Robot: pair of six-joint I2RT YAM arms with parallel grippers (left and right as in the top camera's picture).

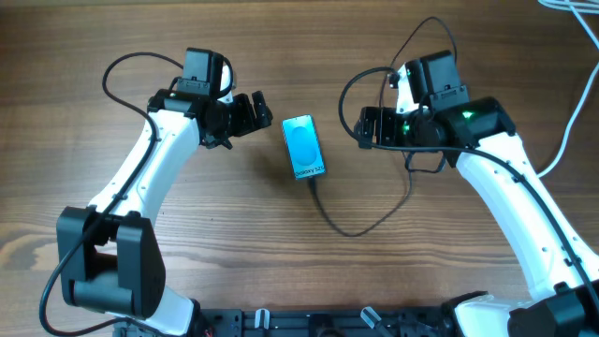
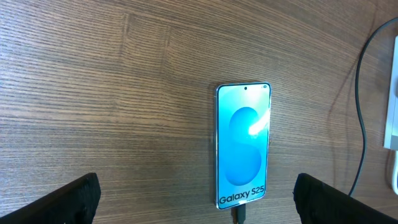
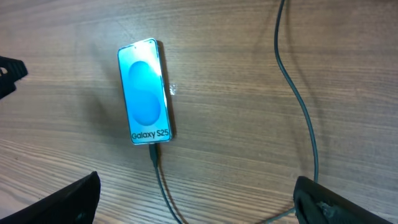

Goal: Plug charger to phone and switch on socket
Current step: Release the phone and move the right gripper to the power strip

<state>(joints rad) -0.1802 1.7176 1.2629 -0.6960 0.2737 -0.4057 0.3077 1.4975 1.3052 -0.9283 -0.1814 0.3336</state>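
A small rectangular smartphone (image 1: 303, 148) with a bright cyan screen lies flat on the brown wood-grain desk (image 1: 299, 56), near the middle. Its white "Galaxy S25" strip is on the end nearer the arm bases. A thin black charger cable (image 1: 351, 231) runs from that end. Its small black plug (image 3: 153, 151) sits against the middle of the phone's lower edge and appears to be seated in it. From there the cable loops toward the arm bases, then climbs to the right toward the right arm.

The phone sits between the two grippers and touches neither. The left gripper (image 1: 260, 112) hangs just left of the phone's far end and points at it. Its black fingers (image 2: 68, 199) are spread wide and hold nothing. In the left wrist view the phone lies ahead in the gap, nearer the right-hand finger.

The right gripper (image 1: 360, 128) hovers to the phone's right, a little farther off. Its fingers (image 3: 68, 199) are also spread wide and hold nothing. In the right wrist view the phone lies ahead and left of centre, and a stretch of black cable crosses the right side.

A thick white cord (image 1: 573, 84) curves across the desk's far right corner. A sliver of a white object (image 2: 392, 118) shows at the right border of the left wrist view, too little of it to tell what it is.
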